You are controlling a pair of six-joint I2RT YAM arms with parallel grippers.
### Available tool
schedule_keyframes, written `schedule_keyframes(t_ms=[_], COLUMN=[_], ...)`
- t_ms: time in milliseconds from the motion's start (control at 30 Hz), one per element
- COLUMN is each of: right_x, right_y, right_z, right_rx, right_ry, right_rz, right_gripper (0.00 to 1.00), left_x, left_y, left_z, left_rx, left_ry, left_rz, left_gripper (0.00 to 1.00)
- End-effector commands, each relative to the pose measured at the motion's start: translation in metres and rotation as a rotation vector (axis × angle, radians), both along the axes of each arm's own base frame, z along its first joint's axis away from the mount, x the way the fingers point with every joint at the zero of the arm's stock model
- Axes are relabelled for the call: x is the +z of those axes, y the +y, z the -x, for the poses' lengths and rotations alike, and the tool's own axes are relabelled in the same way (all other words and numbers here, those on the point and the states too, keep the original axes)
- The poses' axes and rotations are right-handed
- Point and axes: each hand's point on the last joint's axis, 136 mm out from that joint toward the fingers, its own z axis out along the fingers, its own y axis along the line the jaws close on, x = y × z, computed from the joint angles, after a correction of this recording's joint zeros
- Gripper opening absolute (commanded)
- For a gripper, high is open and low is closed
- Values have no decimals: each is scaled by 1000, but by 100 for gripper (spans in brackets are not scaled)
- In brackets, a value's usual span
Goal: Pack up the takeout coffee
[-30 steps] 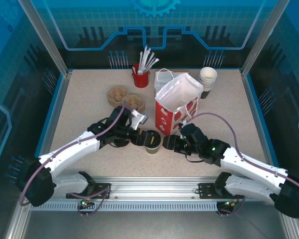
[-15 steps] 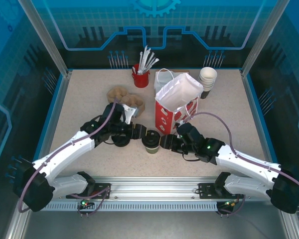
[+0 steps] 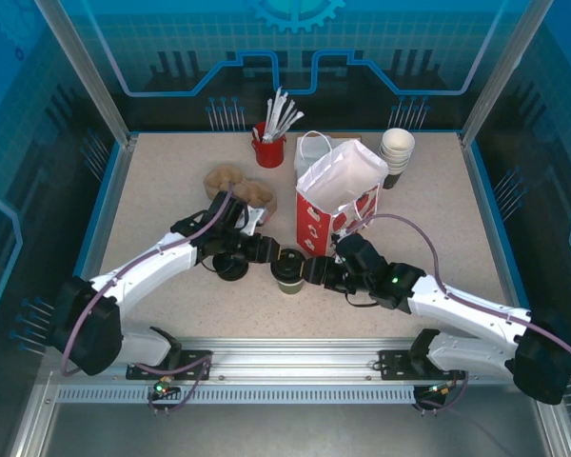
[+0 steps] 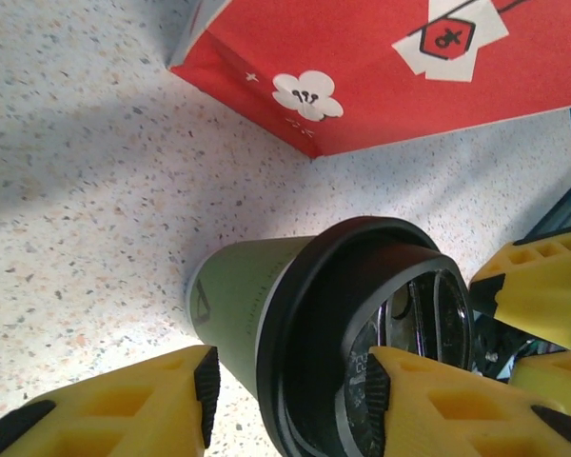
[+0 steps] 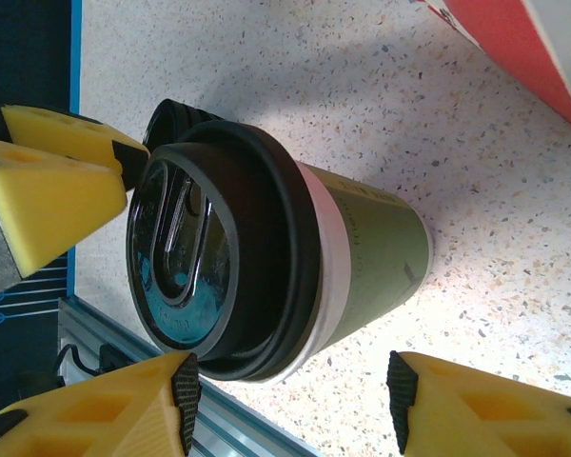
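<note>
Since a second ago, a swing of the left arm (image 3: 152,271) outward to the left, wrist drawn in lower over the table; a slight creep left by the right arm (image 3: 457,305); cup (image 3: 288,270) in much the same spot.

Cup upright near the middle of the table (image 3: 152,209), just near-left of the red bag (image 3: 335,214), olive wall, black lid (image 5: 186,238) seated on top. Flanked by both grippers: left gripper (image 4: 293,381) at its left, right gripper (image 5: 290,386) at its right.

Left gripper: jaws partway apart about the cup's top. One yellow finger (image 4: 105,409) just beside the olive wall, the other finger (image 4: 466,405) lying across the lid's edge in the wrist view. Gripping or merely close: cannot tell.

Right gripper: jaws apart, straddling the cup from the side. One pad (image 5: 184,388) just beside the lid's rim, the other pad (image 5: 397,388) off the wall, speckled table between. Nothing in its hold.

Lid stack (image 3: 230,269) just left of the cup, beneath the left wrist. Brown trays (image 3: 238,186) farther back on the left. Red pot (image 3: 269,152) of white sticks (image 3: 281,114) at the far middle. Bag open at the top, white inside. Cup stack (image 3: 397,150) far right, just beyond the bag.
</note>
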Motion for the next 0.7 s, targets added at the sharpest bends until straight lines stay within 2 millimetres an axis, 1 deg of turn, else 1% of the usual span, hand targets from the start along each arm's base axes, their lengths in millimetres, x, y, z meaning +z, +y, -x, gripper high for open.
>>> schedule_keyframes(t_ms=[0,233,467,667], right_x=[5,4,5,3], right_y=[4,3,3,3], right_z=[-4,-4,-4,-4], right_rx=[-4,-7,-5,-1], right_ry=[-3,-1,-1,0], right_rz=[-28,-28,-30,-28], right_gripper=[58,58,58,58], left_x=[11,12,11,11], left_y=[-8,-12,-17,-19], left_z=[3,8,13,14], left_rx=[-31,-49,-69,-77], left_ry=[31,46,52,53], left_rz=[58,74,79,75], left_gripper=[46,43,44,44])
